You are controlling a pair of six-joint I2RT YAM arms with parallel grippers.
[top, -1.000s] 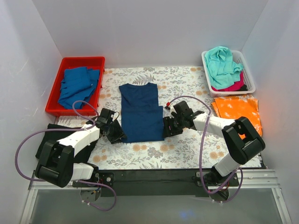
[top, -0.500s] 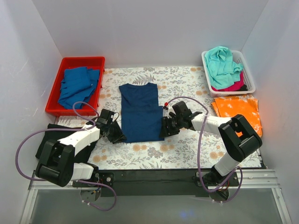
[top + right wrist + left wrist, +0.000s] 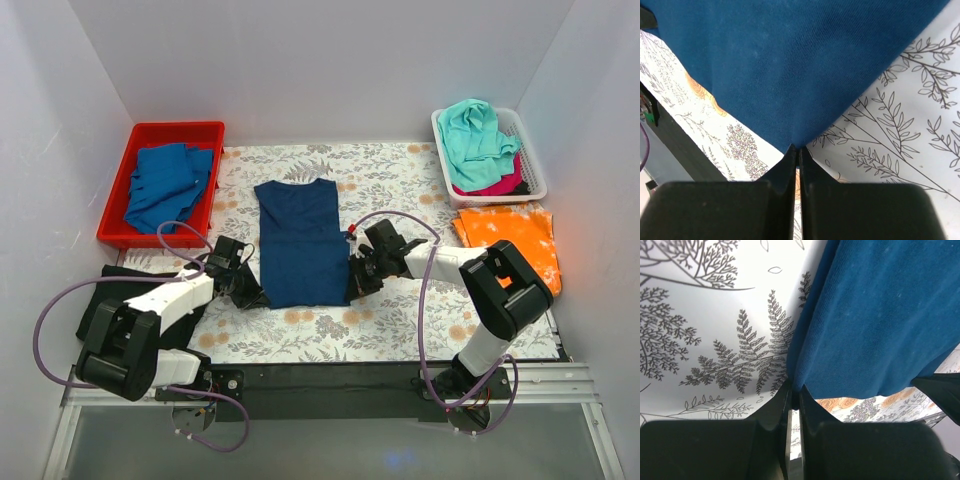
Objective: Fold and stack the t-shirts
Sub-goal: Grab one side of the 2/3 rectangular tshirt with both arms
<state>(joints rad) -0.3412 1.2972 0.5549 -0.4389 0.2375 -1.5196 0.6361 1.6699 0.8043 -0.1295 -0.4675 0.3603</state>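
Top view. Navy t-shirt (image 3: 300, 245) lies flat at the centre of the tabletop (image 3: 385, 175), which carries a leaf-and-flower pattern. The shirt is folded to a narrow upright rectangle: collar toward 12 o'clock, hem toward 6 o'clock. Its upward face is plain cloth.

Left hand (image 3: 252, 291) sits at the shirt's 7 o'clock corner and right hand (image 3: 358, 283) at its 5 o'clock corner, both low on the tabletop.

Left wrist view: left hand (image 3: 794, 390) has its fingers pressed together, with the edge of the navy t-shirt (image 3: 880, 315) running down into the tips. It is clamped on that hem corner.

Right wrist view: right hand (image 3: 796, 150) is likewise closed tight, and the point of the navy t-shirt (image 3: 790, 60) is pinched between the tips.

Surroundings:
- 10 o'clock: red bin (image 3: 175, 128) holding a crumpled mid-blue t-shirt (image 3: 160, 185).
- 2 o'clock: white basket (image 3: 532, 150) with a teal t-shirt (image 3: 475, 135) heaped over a pink t-shirt (image 3: 503, 185).
- 3 o'clock: orange t-shirt (image 3: 505, 232), pale-speckled, flat on the tabletop just below the basket; the right arm's elbow covers its near edge.
- 8 o'clock: black t-shirt (image 3: 97, 312), partly under the left arm.
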